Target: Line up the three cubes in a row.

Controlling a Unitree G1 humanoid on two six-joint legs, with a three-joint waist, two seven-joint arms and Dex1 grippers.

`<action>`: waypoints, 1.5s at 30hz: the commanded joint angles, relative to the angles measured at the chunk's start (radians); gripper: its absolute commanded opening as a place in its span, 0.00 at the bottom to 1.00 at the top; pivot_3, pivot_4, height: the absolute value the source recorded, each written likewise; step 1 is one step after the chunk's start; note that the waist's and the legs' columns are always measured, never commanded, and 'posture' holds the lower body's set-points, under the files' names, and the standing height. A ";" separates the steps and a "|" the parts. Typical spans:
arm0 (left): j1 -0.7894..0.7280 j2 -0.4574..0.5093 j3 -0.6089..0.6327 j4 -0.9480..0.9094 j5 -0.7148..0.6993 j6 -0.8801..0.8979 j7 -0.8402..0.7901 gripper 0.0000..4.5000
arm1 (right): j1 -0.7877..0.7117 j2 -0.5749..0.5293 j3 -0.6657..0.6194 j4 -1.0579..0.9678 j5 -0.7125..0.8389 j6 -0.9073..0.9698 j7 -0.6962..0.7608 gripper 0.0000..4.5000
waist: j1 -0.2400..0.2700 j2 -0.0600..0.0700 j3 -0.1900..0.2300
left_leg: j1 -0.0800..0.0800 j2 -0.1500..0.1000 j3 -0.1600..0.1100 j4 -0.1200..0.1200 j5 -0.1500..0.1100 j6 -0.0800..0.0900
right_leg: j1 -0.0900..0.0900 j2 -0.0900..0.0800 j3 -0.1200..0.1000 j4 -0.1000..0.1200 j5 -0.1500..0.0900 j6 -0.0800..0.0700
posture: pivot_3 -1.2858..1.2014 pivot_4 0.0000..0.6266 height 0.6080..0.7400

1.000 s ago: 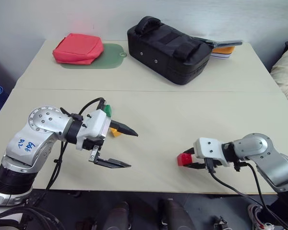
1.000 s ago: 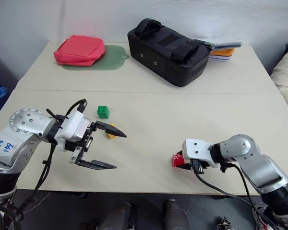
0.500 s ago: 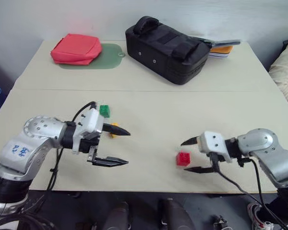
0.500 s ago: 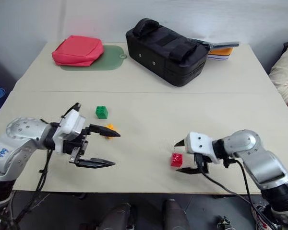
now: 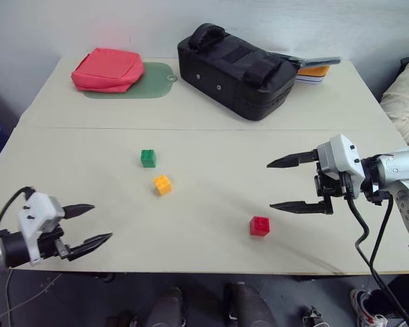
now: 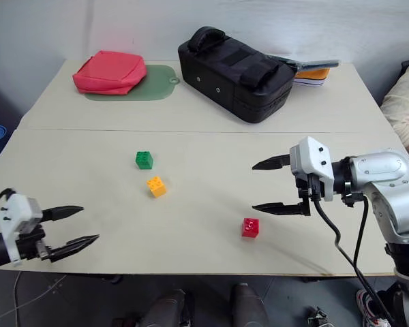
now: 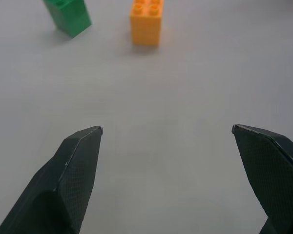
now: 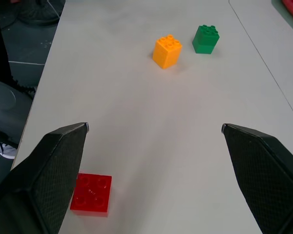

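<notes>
A pale tabletop [image 5: 211, 143] carries, at its far edge, a black bag [image 5: 235, 61] and a red pouch [image 5: 109, 68] on a green mat [image 5: 157, 80]. From the head views, the green cube [image 5: 148, 158] and the orange-yellow cube [image 5: 162, 184] sit near each other left of centre, apart, while the red cube [image 5: 259, 225] lies well apart to the right, nearer the front edge; the three trace a loose diagonal. The left end effector [image 5: 87, 223] hovers at the front left corner, jaws spread and empty; the right end effector [image 5: 296, 184] hangs above and beyond the red cube, also spread and empty. The left wrist view shows the green and orange-yellow cubes ahead of its fingers [image 7: 73, 165]. The right wrist view shows the red cube beside one finger [image 8: 49, 170]. These bricks look light, rigid and smooth-sided, likely to skid if nudged; pinching opposite flat walls, below the studs, seems safest.
</notes>
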 commanded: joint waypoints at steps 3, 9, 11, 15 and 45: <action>-0.218 0.071 -0.117 0.101 0.031 -0.076 -0.008 1.00 | -0.023 0.010 -0.013 -0.031 0.019 0.000 -0.016 1.00 | 0.011 0.000 0.000 | 0.000 0.000 0.000 0.000 0.000 0.000 | 0.000 -0.001 0.000 0.000 0.000 0.000 | 0.52 0.24 1.00; -0.716 0.127 -0.414 0.520 0.190 -0.259 -0.102 1.00 | -0.025 0.009 -0.022 -0.057 0.024 0.003 -0.032 1.00 | 0.015 0.000 0.000 | 0.000 -0.002 0.001 0.000 0.001 -0.004 | -0.001 0.000 0.000 0.001 0.000 0.000 | 0.52 0.24 1.00; -0.876 0.113 -0.506 0.678 0.256 -0.339 -0.146 1.00 | -0.022 0.010 -0.028 -0.072 0.029 0.007 -0.044 1.00 | 0.018 0.000 0.000 | -0.003 -0.001 0.001 0.000 0.002 -0.005 | -0.003 0.001 -0.001 0.004 0.000 0.001 | 0.52 0.24 1.00; -1.131 0.059 -0.656 0.975 0.356 -0.468 -0.265 1.00 | -0.012 0.011 -0.037 -0.110 0.038 0.018 -0.074 1.00 | 0.017 0.000 0.000 | -0.004 -0.002 0.007 0.003 0.002 -0.003 | -0.004 0.002 -0.003 0.007 0.001 0.001 | 0.52 0.24 1.00; -1.579 -0.253 -0.831 1.678 0.696 -0.603 -0.136 0.69 | 0.069 -0.023 -0.153 -0.333 0.166 0.152 -0.252 1.00 | 0.025 -0.004 0.001 | -0.020 -0.002 0.013 0.020 -0.001 0.003 | -0.019 0.000 -0.012 0.015 0.004 0.007 | 0.52 0.24 1.00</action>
